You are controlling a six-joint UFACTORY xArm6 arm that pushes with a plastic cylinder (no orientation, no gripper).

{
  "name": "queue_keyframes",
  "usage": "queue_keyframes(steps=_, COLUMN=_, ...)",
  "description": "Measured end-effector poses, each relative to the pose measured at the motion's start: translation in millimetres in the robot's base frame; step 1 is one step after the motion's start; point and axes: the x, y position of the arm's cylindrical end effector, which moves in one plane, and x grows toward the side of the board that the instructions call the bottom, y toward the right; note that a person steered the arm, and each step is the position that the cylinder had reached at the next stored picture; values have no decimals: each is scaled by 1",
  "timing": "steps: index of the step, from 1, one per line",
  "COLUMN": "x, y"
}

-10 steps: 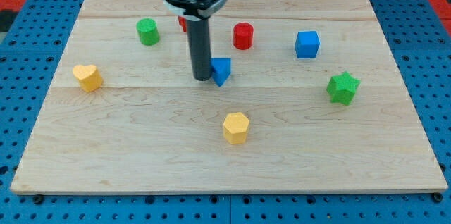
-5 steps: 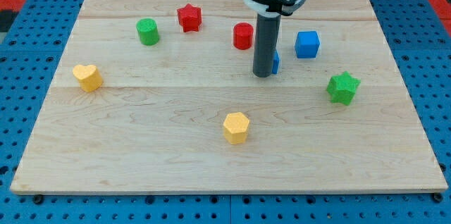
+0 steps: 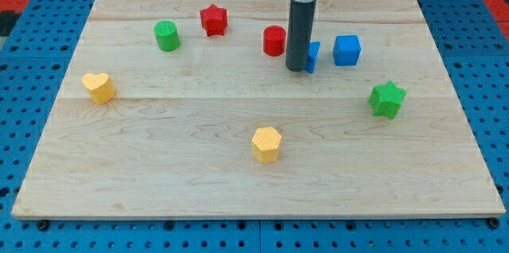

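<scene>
Rod tool, solid with nothing to spread or pinch, sets its tip (image 3: 297,69) against a small blue block (image 3: 312,56), between red cylinder (image 3: 274,40) and blue cube (image 3: 347,49) on the wooden tabletop (image 3: 199,157).

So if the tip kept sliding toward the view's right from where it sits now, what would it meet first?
My tip sits against a small blue block, mostly hidden behind the rod, so that comes first. Just beyond it lies the blue cube, slightly nearer the view's top; whether it lies exactly in line is unclear.
</scene>
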Motion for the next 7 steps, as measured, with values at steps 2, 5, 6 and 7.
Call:
queue_keyframes(steps=2, x=-5, y=12)
queue_keyframes(steps=5, x=-29, y=-10)
queue_keyframes(steps=6, x=-42, y=-11)
queue_keyframes(steps=7, x=-53, y=-41)
